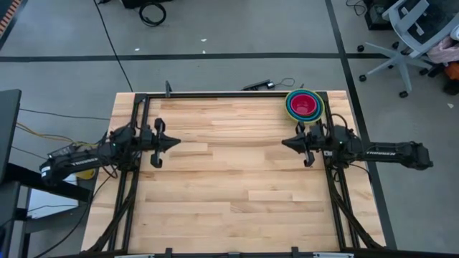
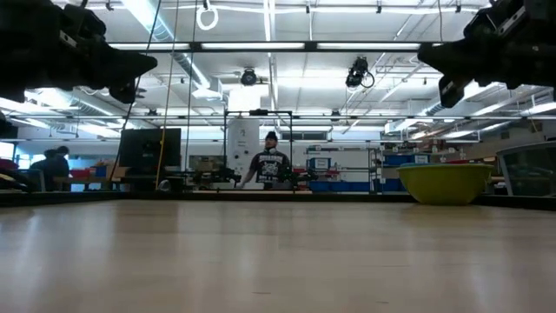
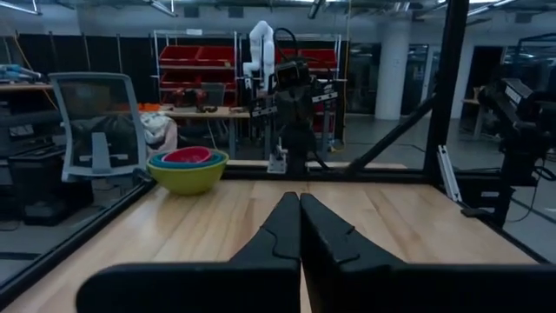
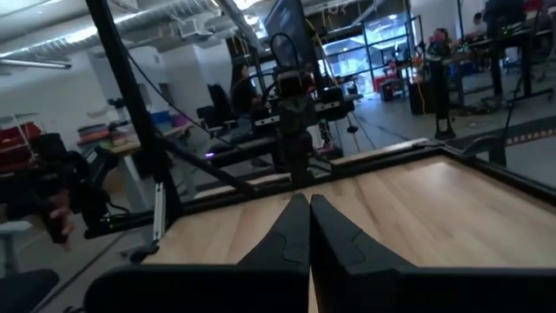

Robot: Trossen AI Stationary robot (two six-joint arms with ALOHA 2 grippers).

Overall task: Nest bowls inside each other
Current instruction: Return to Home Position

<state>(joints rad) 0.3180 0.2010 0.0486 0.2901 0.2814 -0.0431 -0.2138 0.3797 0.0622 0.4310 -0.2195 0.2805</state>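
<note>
The bowls stand nested in one stack at the table's far right corner: an olive-green outer bowl, blue rings inside it, a magenta-red bowl in the middle. The stack rests on its base and also shows in the low view and the left wrist view. My left gripper is shut near the table's left edge, pointing toward the right. My right gripper is shut near the right edge, just nearer than the bowls, pointing left. Both hang above the wood with nothing between their fingers.
A black metal frame runs along the table's far edge and down both sides. Bare wood lies between the two grippers and toward the near edge. An office chair stands on the floor beyond the far right corner. People show in the room behind.
</note>
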